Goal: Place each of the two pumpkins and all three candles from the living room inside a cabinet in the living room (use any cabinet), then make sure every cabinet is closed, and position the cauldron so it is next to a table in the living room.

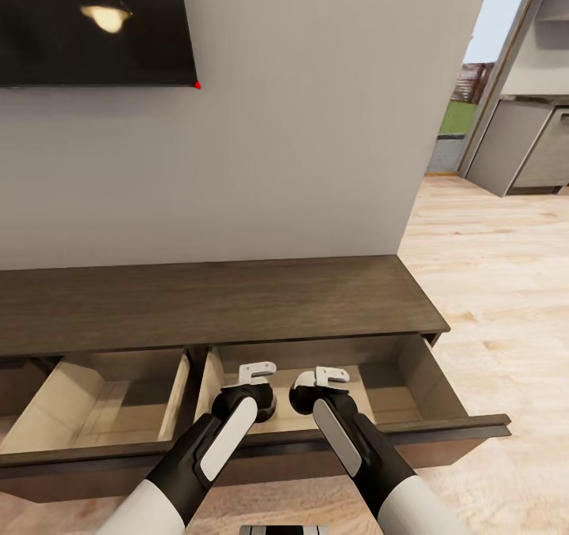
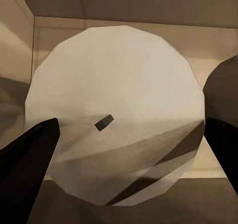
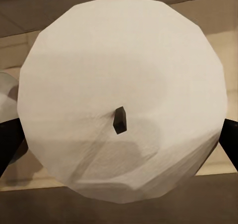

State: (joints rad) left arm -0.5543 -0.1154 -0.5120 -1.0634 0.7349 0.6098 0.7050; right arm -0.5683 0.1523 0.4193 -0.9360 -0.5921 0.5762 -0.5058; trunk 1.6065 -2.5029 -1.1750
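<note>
Item: two white faceted round wax candles (image 2: 116,114) (image 3: 121,114) with dark wicks, one between each gripper's open fingers (image 2: 27,149), over the dark-brown wooden cabinet drawer (image 1: 427,377). Likely rigid, light, slick; grasp across the sides.

Two drawers of the cabinet (image 1: 237,302) are pulled open; a white candle (image 2: 116,114) is seen between each gripper's fingers over the right drawer's pale floor (image 1: 379,401).

Two drawers (image 1: 237,397) stand pulled out side by side below the cabinet (image 1: 213,302) top — both claws over the right one.
</note>
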